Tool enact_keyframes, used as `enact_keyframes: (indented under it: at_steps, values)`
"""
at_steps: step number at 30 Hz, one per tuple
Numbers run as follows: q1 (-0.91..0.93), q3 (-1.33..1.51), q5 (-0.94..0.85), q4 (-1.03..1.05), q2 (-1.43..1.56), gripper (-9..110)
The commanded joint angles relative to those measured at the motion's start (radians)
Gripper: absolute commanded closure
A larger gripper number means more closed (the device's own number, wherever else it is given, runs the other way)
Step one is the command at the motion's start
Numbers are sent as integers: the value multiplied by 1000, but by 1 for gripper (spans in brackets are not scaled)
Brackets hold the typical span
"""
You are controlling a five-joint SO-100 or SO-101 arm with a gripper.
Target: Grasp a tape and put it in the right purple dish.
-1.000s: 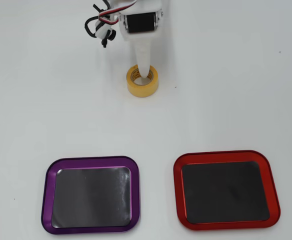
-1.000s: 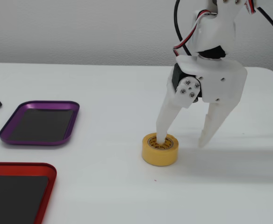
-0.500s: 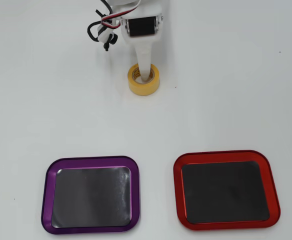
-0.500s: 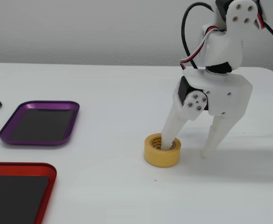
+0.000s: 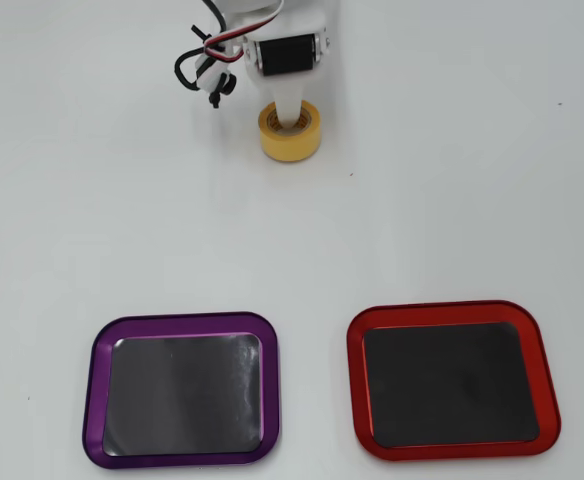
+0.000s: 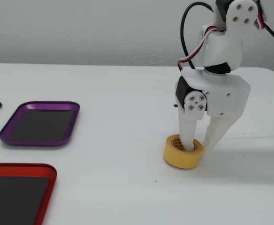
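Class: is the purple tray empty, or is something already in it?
Empty. The purple tray shows only bare dark centre; the tape still lies flat on the table.

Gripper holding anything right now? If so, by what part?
The gripper straddles the wall of the yellow tape: one finger in the core hole, the other outside the roll. The tape sits on the table; whether the fingers are clamped tight cannot be told.

The big white table (image 5: 452, 190) holds a small yellow roll of tape (image 5: 291, 136) lying flat. In the overhead view, a square purple-rimmed metal tray with a dark middle (image 5: 97, 390) sits well below the tape, and a red-rimmed metal tray just like it (image 5: 355, 390) sits to the purple tray's right.
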Motion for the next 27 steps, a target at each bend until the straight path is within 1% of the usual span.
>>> enact_keyframes:
  at_steps: [1,4,8,11,13,17,20,23,27]
  values:
    - [-5,-106,6,54,150,102]
    - [-5,-144,6,69,333,102]
    - [0,-137,-5,32,604,102]
    - [14,-87,-21,-92,761,102]
    - [14,8,-100,-232,799,102]
    - [15,268,-308,-600,781,102]
    - [15,413,-394,-828,681,102]
    - [23,387,-407,-934,506,102]
    - [118,210,-394,-966,235,102]
